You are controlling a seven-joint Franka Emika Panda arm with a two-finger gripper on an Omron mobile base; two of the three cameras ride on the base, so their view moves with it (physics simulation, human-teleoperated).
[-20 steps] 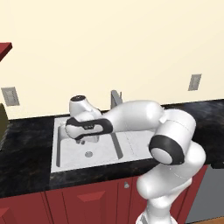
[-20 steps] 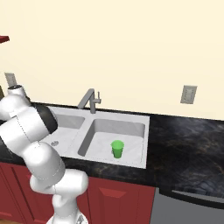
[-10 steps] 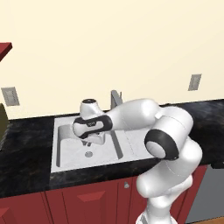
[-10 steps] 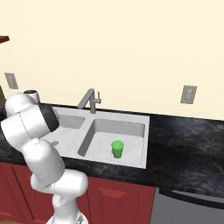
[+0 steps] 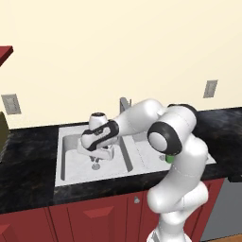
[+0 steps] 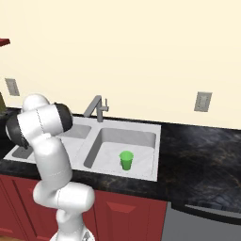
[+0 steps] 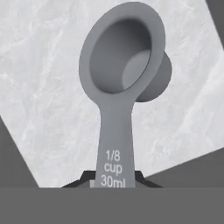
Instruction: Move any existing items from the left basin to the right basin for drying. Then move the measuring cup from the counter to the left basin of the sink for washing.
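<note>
The gripper [image 7: 113, 181] was clamped on the handle end of the measuring cup [image 7: 120, 65], whose bowl jutted out ahead over the pale floor of the left basin [image 5: 71, 163]. The cup looked light and rigid, probably slick plastic, so the thin flat handle seemed the sensible place to pinch it. The green tumbler [image 6: 125, 160] stood upright in the right basin [image 6: 143, 139] of the sink [image 6: 157, 129].

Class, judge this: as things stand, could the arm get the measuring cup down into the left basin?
Probably yes: the end effector grips the measuring cup by its handle above the left basin, nothing between.
</note>
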